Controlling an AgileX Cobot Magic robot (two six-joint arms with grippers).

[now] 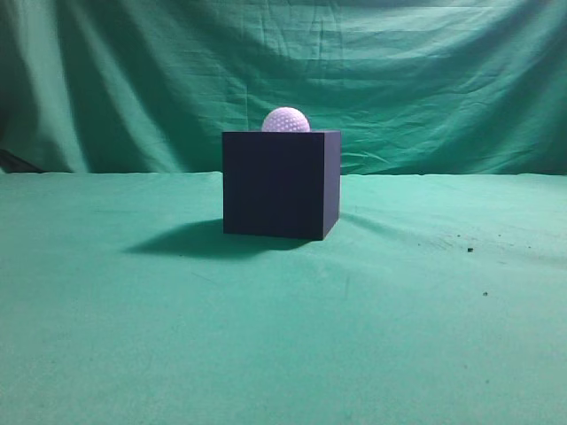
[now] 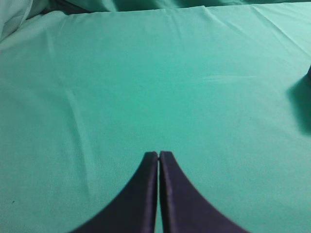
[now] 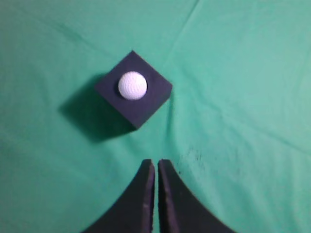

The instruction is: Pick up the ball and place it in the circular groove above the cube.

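A white dimpled ball (image 1: 285, 119) sits on top of a dark navy cube (image 1: 279, 183) in the middle of the green cloth. The right wrist view shows the ball (image 3: 132, 85) resting in the top of the cube (image 3: 141, 104) from above. My right gripper (image 3: 156, 162) is shut and empty, high above the cloth and short of the cube. My left gripper (image 2: 159, 154) is shut and empty over bare green cloth; only a dark edge (image 2: 309, 73) and its shadow show at the right of that view. Neither gripper shows in the exterior view.
A green cloth (image 1: 283, 336) covers the table and hangs as a wrinkled backdrop (image 1: 425, 71) behind. Small dark specks (image 1: 469, 250) lie on the cloth to the right of the cube. The cube casts a shadow (image 1: 177, 239) to its left.
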